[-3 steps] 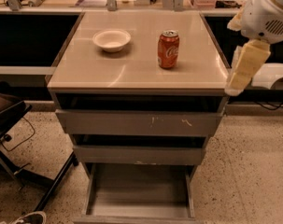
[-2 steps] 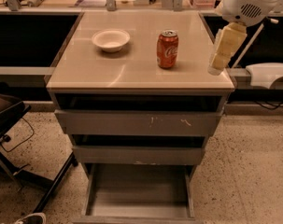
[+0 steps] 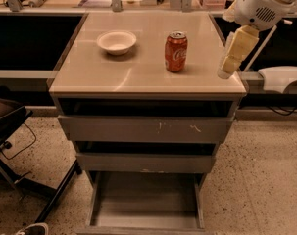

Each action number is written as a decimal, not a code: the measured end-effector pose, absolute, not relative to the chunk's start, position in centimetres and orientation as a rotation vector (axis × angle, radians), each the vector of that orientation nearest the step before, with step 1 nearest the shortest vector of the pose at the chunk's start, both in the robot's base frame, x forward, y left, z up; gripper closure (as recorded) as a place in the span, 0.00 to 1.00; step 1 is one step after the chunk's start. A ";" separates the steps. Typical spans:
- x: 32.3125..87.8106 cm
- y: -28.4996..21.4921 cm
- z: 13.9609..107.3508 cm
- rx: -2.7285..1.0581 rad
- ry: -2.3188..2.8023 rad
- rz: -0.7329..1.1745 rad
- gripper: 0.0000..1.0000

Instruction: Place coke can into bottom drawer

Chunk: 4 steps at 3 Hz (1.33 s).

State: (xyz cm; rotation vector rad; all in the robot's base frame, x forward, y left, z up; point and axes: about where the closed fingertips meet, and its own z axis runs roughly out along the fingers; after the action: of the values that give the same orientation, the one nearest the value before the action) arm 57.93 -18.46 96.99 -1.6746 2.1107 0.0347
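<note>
1. Now, the coke can (image 3: 176, 52) stands upright on the cabinet top (image 3: 138, 77), right of centre, silver top up and white script facing us.
2. Over on its left sits a white bowl (image 3: 116, 42), clearly apart from the can.
3. And the gripper (image 3: 226, 71) hangs at the right edge of the cabinet top, pointing down on a slight tilt, off to the right of the can and not touching it. Open or closed? From this angle I cannot tell.
4. It holds nothing that I can see.
5. Down below, the bottom drawer (image 3: 145, 199) is pulled well out, its flat grey floor bare between low side walls.
6. Above it, the middle drawer (image 3: 145, 162) is out a little, and the top drawer (image 3: 143, 129), with white scratches on its front, likewise shows a dark gap over it.
7. At far left, a black chair (image 3: 6, 121) stands on the speckled floor (image 3: 256, 180).
</note>
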 end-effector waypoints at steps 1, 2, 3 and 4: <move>60.1 -18.0 94.3 -1.708 2.003 0.311 0.00; 63.8 -14.9 92.2 -1.645 1.865 0.589 0.00; 68.2 -12.0 91.0 -1.462 1.720 0.840 0.00; 70.1 -11.8 89.8 -1.388 1.659 0.927 0.00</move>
State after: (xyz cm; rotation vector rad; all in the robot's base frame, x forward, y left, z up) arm 70.11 -11.85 89.81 -1.3882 1.6592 0.9267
